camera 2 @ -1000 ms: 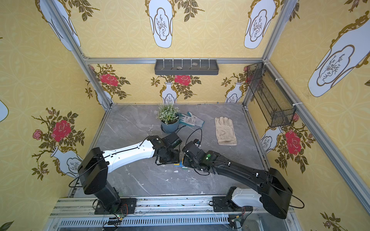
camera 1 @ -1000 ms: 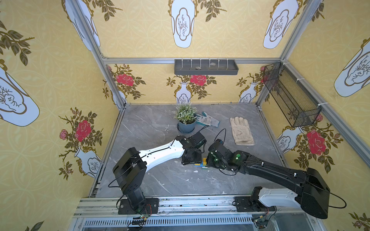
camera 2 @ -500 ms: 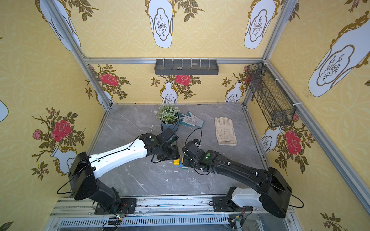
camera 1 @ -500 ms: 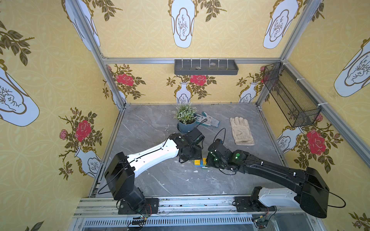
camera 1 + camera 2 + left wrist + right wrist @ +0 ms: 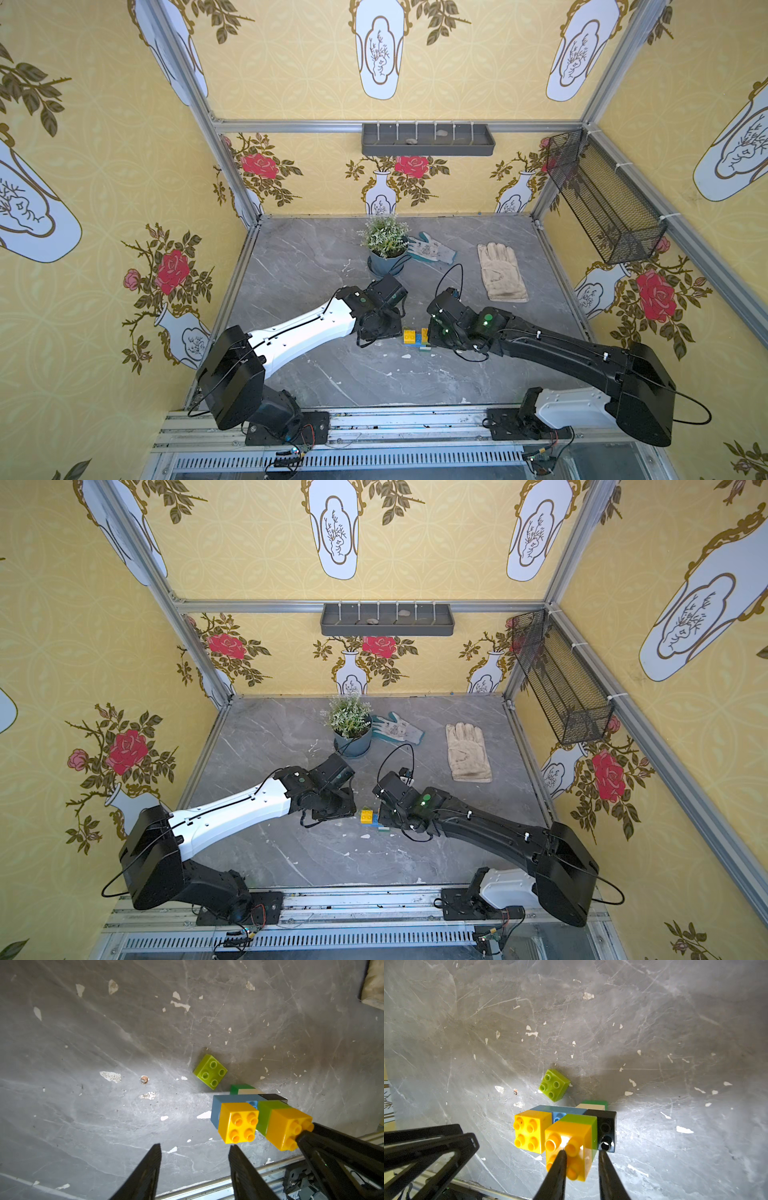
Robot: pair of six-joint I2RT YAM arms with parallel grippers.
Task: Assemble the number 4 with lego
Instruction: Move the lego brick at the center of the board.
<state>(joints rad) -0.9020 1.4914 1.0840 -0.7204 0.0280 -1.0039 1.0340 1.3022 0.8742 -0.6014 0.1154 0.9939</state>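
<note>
Figure (image 5: 239,1122): lime brick (image 5: 210,1071) loose just beside it.
Left claw (image 5: 195,1146): wide open, empty.
Right claw (image 5: 582,1151): slightly parted at figure's yellow end; grip unclear to us.

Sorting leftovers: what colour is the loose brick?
The loose brick is lime green; clearest in left wrist view.

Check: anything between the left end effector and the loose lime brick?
Nothing visible. Bare table lies between the left end effector and the lime brick; the yellow brick of the number 4 sits just beside that path.
</note>
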